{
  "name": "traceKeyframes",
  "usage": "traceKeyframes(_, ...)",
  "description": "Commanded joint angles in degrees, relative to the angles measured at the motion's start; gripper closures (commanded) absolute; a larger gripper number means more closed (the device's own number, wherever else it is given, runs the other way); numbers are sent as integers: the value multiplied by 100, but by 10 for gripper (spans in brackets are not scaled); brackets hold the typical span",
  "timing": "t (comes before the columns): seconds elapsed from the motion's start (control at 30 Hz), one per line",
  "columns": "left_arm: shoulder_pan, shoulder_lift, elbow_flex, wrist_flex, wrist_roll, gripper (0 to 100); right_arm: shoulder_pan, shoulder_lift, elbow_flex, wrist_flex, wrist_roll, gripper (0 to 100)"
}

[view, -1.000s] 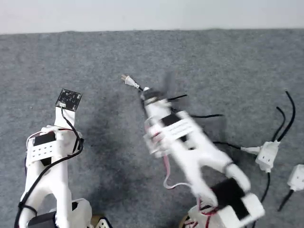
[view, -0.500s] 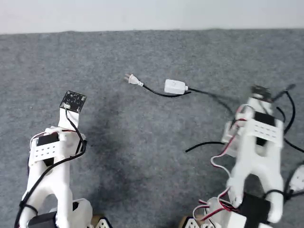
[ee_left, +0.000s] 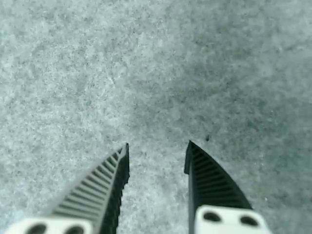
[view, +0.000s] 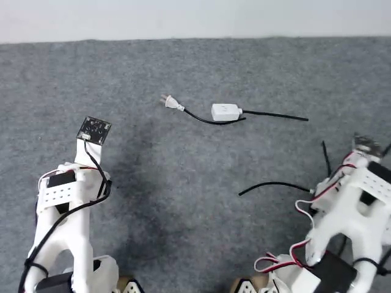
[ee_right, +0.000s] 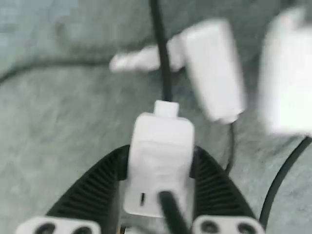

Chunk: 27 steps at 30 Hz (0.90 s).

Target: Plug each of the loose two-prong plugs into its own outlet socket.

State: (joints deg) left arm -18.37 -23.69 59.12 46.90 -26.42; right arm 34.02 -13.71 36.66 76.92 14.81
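Observation:
A two-prong plug (view: pixel 166 101) lies loose on the grey carpet in the middle. Its black cord runs just past a small white socket block (view: pixel 225 112) beside it. My right arm (view: pixel 360 198) is at the front right. My right gripper (ee_right: pixel 158 151) is shut on a white outlet socket (ee_right: pixel 158 161) with a black cord leaving its far end. Beyond it lie a second white socket (ee_right: pixel 212 73), with a white plug (ee_right: pixel 139 59) at its end, and a third white block (ee_right: pixel 287 73). My left gripper (ee_left: pixel 157 145) hangs open over bare carpet at the front left.
Loose black cords (view: pixel 272 185) curl on the carpet between the middle and the right arm, and one cord end (view: pixel 304 119) points right. The left arm (view: pixel 64 201) stands at the front left. A pale wall (view: pixel 195 18) borders the far edge.
The right arm has swung from the middle of the table to the front right. The white socket block and the plug now lie uncovered in the middle. The left arm has barely moved.

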Motion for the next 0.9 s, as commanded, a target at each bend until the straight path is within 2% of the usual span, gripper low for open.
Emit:
traceKeyframes(0.0, 53, -158, -40, -97, 53, 825, -356, -338, -782, 796, 62, 807)
traceKeyframes(0.17, 53, -158, -40, -79, -132, 824, -831, -760, -1864, 1578, -703, 812)
traceKeyframes(0.37, 53, -158, -40, -26, -149, 824, -1701, -892, -2866, 2299, -1222, 794)
traceKeyframes(0.47, 53, -158, -40, -26, -149, 824, -2360, -892, -2998, 1719, -1582, 755)
traceKeyframes(0.6, 53, -158, -40, -26, -149, 824, -3257, -822, -2637, -22, -1723, 745)
traceKeyframes(0.67, 44, -158, -40, -26, -149, 824, -3582, -646, -2391, -963, -1389, 743)
traceKeyframes(0.77, 35, -158, -48, -26, -149, 824, -3969, -154, -2251, -2035, 53, 743)
traceKeyframes(0.87, 35, -158, -48, -26, -149, 824, -4295, 576, -2321, -2404, 1705, 743)
